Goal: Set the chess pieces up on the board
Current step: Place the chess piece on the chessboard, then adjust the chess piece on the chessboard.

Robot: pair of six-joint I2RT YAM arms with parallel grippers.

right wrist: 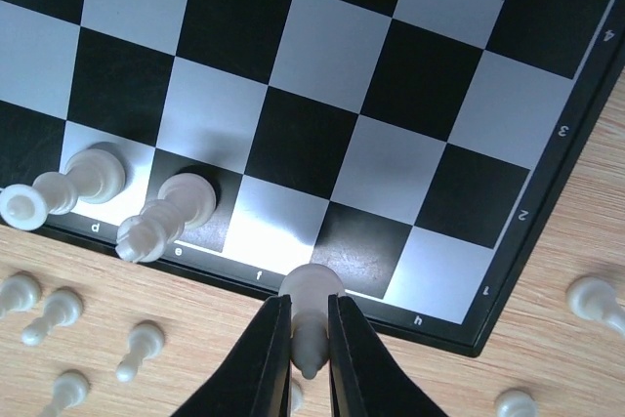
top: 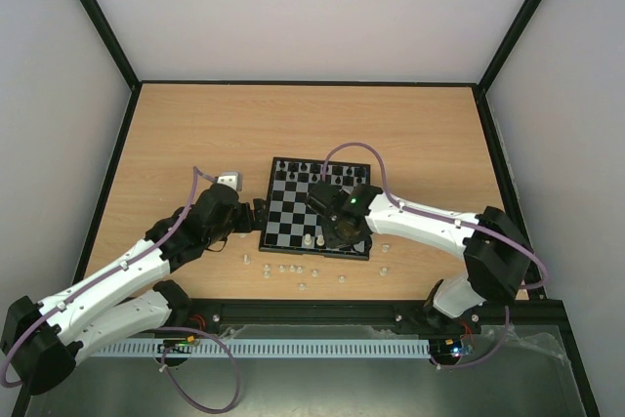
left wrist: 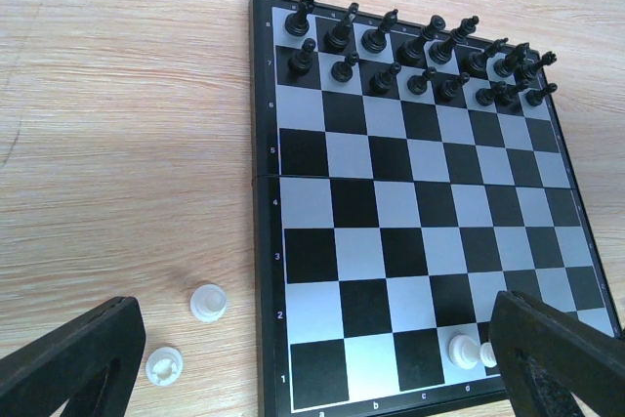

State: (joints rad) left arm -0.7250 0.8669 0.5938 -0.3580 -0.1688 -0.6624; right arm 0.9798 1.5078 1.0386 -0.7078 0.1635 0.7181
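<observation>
A small chess board [top: 293, 217] lies in the middle of a wooden tabletop [top: 195, 134]. The black pieces [left wrist: 420, 56] fill its two far rows. On the near row, two white pieces [right wrist: 83, 178] stand side by side on the squares marked d and e.

The right gripper [right wrist: 310, 314] is pressed together on a third white piece [right wrist: 311, 285], pinching its upper part. The base is over the board's near edge, about where the f and g squares meet. It is not possible to tell whether the base touches the board. Loose white pieces [right wrist: 142, 344] lie scattered on the tabletop just beside that edge. The left gripper [left wrist: 317, 354] hangs spread wide at the board's left side, holding nothing.

Several things could go wrong from here.
- The held piece looks off-centre, so letting go now could leave it straddling two squares or the black border, where it may tip.
- The piece is tiny and could cling to a finger as the gripper spreads.
- The piece on e is near, and a sideways shift could topple it.
- The left gripper, if lowered where it hangs, could nudge the board and upset the rows.
</observation>
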